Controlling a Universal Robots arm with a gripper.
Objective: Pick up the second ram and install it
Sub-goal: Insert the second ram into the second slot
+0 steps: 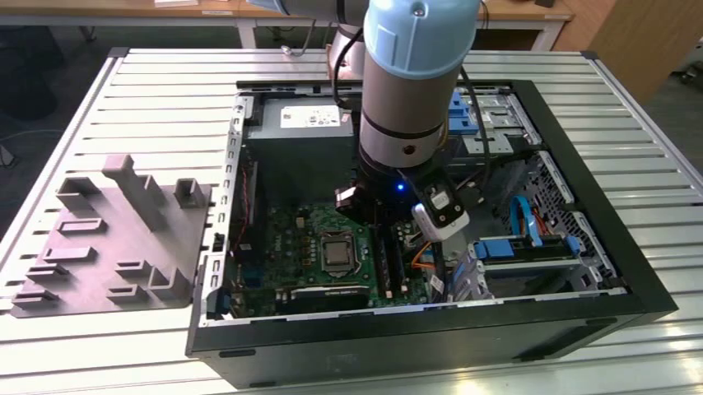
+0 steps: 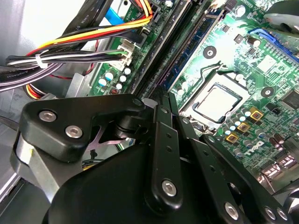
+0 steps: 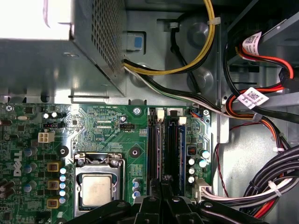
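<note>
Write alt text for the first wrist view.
The gripper hangs low over the motherboard's long black memory slots, beside the filled processor socket. A grey power supply and cable bundles border the board.

A table [image 1: 165,90] of pale slatted metal rails carries everything. On it, towards the exterior view's left, lies a grey plastic fixture [image 1: 110,247] with upright blocks. Just beside that, towards the exterior view's right, an open black computer case [image 1: 615,247] rests flat on the slats, its inside facing up
</note>
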